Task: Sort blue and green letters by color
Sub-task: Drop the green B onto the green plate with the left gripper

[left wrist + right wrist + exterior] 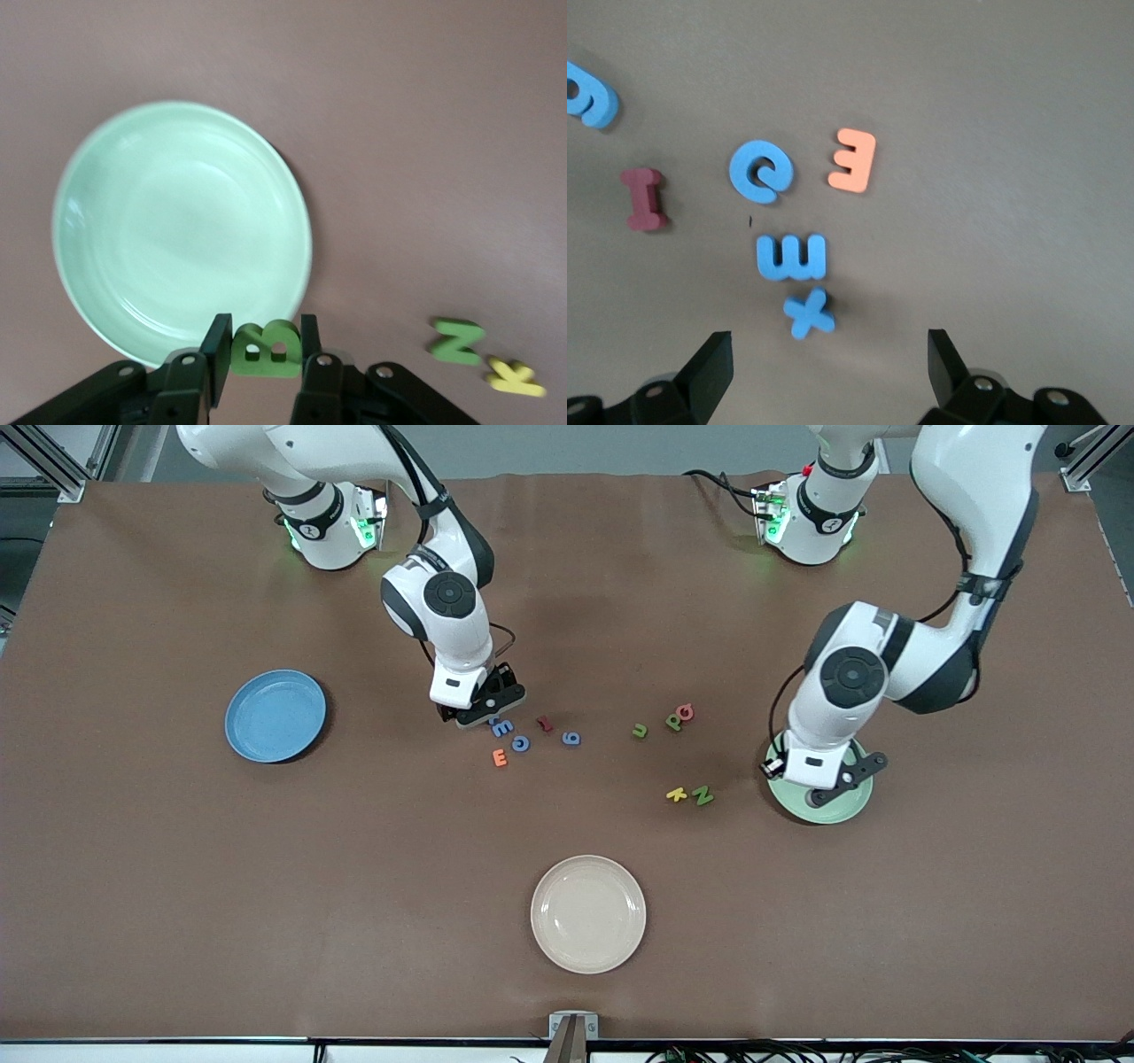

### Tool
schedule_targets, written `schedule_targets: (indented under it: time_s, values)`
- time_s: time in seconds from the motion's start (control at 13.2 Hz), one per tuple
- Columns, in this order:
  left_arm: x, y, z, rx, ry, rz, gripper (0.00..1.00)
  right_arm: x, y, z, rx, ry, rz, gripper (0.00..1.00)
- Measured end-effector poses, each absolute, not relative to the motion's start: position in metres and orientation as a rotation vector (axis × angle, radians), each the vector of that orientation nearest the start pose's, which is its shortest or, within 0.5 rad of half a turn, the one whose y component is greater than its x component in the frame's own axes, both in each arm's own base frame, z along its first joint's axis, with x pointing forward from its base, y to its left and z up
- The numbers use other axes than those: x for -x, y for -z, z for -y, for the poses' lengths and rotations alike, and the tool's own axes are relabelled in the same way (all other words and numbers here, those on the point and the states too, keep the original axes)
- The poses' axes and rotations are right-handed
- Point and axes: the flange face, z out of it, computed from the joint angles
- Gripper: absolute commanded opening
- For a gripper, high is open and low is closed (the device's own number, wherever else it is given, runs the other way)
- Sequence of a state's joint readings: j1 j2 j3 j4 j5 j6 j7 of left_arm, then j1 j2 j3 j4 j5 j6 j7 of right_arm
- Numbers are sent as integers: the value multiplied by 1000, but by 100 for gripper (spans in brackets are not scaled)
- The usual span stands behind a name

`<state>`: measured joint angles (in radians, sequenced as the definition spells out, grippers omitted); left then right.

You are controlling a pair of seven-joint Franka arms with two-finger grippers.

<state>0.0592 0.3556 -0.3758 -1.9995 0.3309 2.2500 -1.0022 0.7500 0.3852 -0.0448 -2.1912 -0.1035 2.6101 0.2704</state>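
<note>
My left gripper [264,354] is shut on an olive-green letter B [266,350], which stands upright between its fingers. It hangs over the rim of the pale green plate [177,230], also seen in the front view [850,810] under the left gripper [819,784]. My right gripper [830,363] is open just above the table, with a blue X [808,312] lying a little ahead of its fingertips. Past the X lie a blue E [790,257], a blue G [762,171] and a blue 9 [586,93]. A green N [703,795], u [640,731] and q [676,718] lie on the table.
An orange E [500,757] and a red I [545,724] lie among the blue letters. A yellow K [676,794] lies beside the green N, and a pink letter [686,711] touches the q. A blue plate [275,716] sits toward the right arm's end, a beige plate [588,913] nearest the front camera.
</note>
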Motion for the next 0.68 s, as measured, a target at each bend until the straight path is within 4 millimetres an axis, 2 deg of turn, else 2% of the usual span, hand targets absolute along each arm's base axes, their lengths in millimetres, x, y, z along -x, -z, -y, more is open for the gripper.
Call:
schedule_targets:
  time_s: [0.08,0.23,0.3,0.38,0.45,0.68]
  values:
    - [-576,-281,150,2918,6,696,8,-426,-205,-367,3069,107,843,86]
    - [-582,-265,114,2918,-50,683,30,-423,-197,-372,3059,105,864,83]
    - [-583,-257,103,2918,-74,682,56,-423,-195,-373,3052,102,889,83]
    - [-583,-250,100,2919,-91,683,93,-423,-194,-373,3044,100,917,83]
    - [-583,-245,102,2920,-102,680,100,-423,-193,-373,3040,96,939,83]
    - [-583,-248,113,2927,-93,668,100,-422,-185,-370,3032,73,989,82]
